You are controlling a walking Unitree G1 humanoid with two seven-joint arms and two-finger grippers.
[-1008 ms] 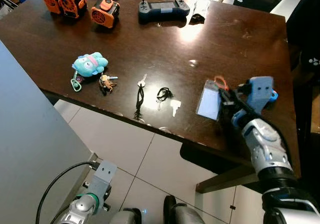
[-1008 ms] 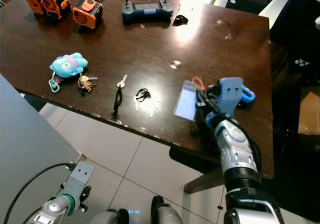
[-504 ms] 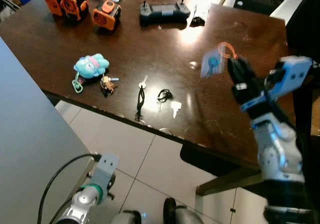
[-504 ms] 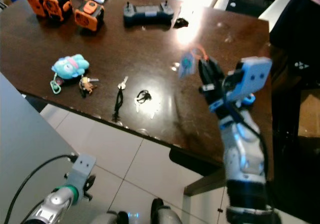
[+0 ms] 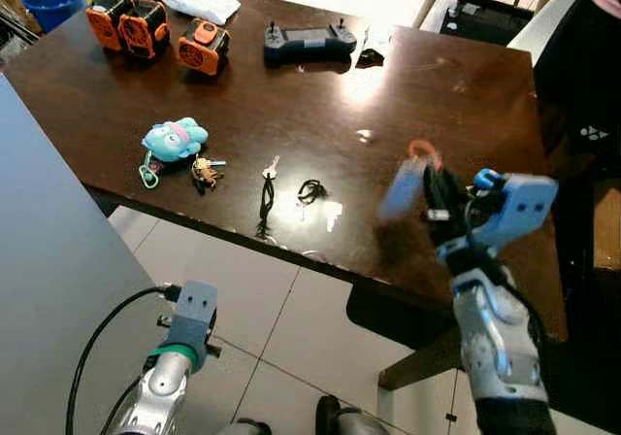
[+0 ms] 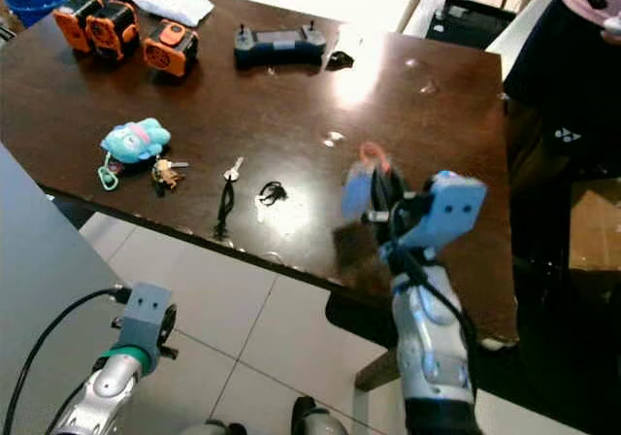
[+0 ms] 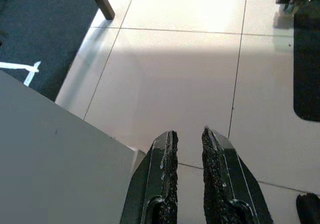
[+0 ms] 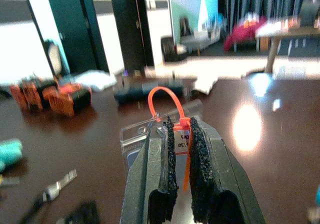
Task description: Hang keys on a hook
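right gripper [image 8: 181, 129] pinches blurred, seemingly plastic tag [image 8: 145, 134]

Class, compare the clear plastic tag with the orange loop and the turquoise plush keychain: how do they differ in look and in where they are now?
The clear plastic tag with the orange loop is flat and see-through; the turquoise plush keychain is soft, rounded and opaque. The tag is held above the dark wooden table, pinched in the right tool; the plush lies on the table, with nothing holding it. Both carry a loop for hanging.
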